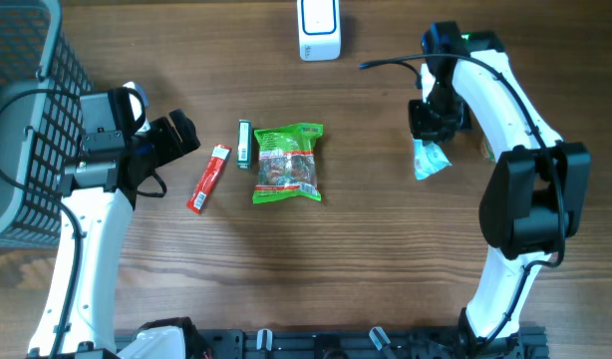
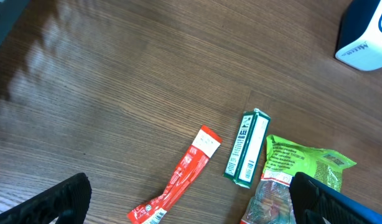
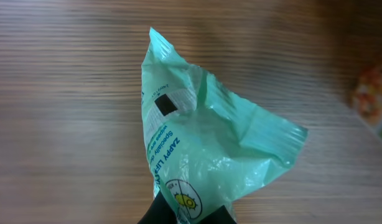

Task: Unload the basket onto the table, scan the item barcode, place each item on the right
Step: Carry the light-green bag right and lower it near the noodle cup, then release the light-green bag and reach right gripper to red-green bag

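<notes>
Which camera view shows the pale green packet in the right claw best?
The right wrist view: the pale green packet fills the frame, its print and a dark square patch clear, pinched at the bottom by the right claw. The overhead view shows it only small. The left wrist view does not show it.

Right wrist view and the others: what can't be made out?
Right wrist: colourful thing at the right edge, blurred and cut off.
Right wrist: mint packet, bottom hidden by right gripper.
Left wrist: white scanner, cut by the top-right corner.
Overhead: packet's print, too small.
</notes>
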